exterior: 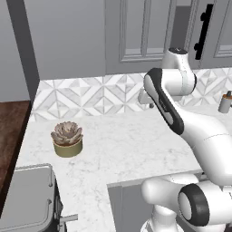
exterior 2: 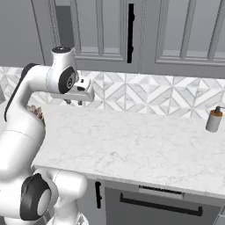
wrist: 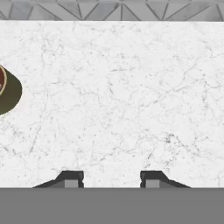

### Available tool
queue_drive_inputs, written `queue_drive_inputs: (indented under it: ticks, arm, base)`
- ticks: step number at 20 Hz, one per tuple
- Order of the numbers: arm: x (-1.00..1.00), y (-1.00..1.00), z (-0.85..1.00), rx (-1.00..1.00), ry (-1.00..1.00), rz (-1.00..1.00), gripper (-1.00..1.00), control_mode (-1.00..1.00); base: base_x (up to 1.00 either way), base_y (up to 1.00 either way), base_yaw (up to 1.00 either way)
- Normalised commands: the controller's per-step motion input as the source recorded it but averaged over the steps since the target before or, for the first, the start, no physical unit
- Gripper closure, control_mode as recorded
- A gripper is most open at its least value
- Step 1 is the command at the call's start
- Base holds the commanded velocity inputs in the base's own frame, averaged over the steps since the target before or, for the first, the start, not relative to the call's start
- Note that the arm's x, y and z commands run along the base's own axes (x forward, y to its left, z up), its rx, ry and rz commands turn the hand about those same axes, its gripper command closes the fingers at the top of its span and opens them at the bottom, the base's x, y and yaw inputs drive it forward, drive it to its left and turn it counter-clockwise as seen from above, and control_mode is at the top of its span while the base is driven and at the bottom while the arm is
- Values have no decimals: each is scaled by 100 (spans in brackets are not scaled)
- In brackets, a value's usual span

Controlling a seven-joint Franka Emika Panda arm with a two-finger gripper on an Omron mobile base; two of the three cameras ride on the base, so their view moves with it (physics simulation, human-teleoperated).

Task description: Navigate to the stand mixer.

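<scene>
1. A white marble surface [exterior: 131,136] runs along the wall; it also shows in the right base view [exterior 2: 145,140] and the hand view [wrist: 122,96].
2. A succulent [exterior: 67,132] in an olive pot [exterior: 68,148] stands on the surface near its left end; the pot's edge shows at the left of the hand view [wrist: 8,92].
3. A soap dispenser [exterior 2: 214,119] stands at the surface's right, near the backsplash; also seen in the left base view [exterior: 225,102].
4. A backsplash [exterior 2: 149,94] of grey-and-white triangle tiles lines the wall.
5. Grey cabinets [exterior 2: 176,30] hang above, one with a black handle [exterior 2: 130,33].
6. A dark wooden floor shows past the surface on the left.
7. A grey drawer front with a dark handle [exterior 2: 160,204] sits below the surface.
</scene>
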Motion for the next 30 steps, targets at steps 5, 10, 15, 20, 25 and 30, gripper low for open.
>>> queue_drive_inputs:
  ticks: [5, 10, 15, 20, 25, 30]
  arm:
    - [0, 0, 0, 0, 0, 0, -100, 100]
    - [0, 0, 0, 0, 0, 0, -100, 100]
    - [0, 0, 0, 0, 0, 0, -100, 100]
    - [0, 0, 0, 0, 0, 0, -100, 100]
    - [0, 0, 0, 0, 0, 0, -100, 100]
    - [0, 0, 0, 0, 0, 0, -100, 100]
  base:
    - [0, 0, 0]
    - [-28, -8, -2]
    - [-10, 12, -80]
    - [1, 19, -96]
    - [0, 12, -99]
    - [0, 6, -99]
